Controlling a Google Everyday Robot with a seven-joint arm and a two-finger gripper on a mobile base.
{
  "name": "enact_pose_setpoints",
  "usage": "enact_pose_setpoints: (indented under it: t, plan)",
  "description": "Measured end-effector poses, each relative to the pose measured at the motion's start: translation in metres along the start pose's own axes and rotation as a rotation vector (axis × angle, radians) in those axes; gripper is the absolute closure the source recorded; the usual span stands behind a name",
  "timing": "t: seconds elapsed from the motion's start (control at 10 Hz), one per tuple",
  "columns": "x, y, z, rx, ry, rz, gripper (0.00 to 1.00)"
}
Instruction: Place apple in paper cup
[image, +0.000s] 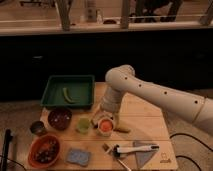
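Note:
The apple (105, 126) is a small red-orange fruit sitting in the mouth of the white paper cup (105, 133), which stands near the middle of the wooden table. My gripper (103, 118) is at the end of the white arm, directly above the cup and right over the apple. The arm comes in from the right and hides the back of the cup. I cannot tell whether the gripper still touches the apple.
A light-green cup (83, 125) stands just left of the paper cup, with a dark red bowl (60, 117) and a grey metal cup (37, 128) further left. A green tray (50, 95) is behind. A yellowish-brown piece (123, 130), a white-handled tool (132, 148), a blue sponge (78, 156) and an orange bowl (45, 150) lie nearby.

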Motion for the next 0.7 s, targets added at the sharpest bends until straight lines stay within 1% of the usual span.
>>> enact_pose_setpoints:
  t: [0.7]
  plan:
    - [0.014, -0.003, 0.001, 0.005, 0.008, -0.005, 0.2]
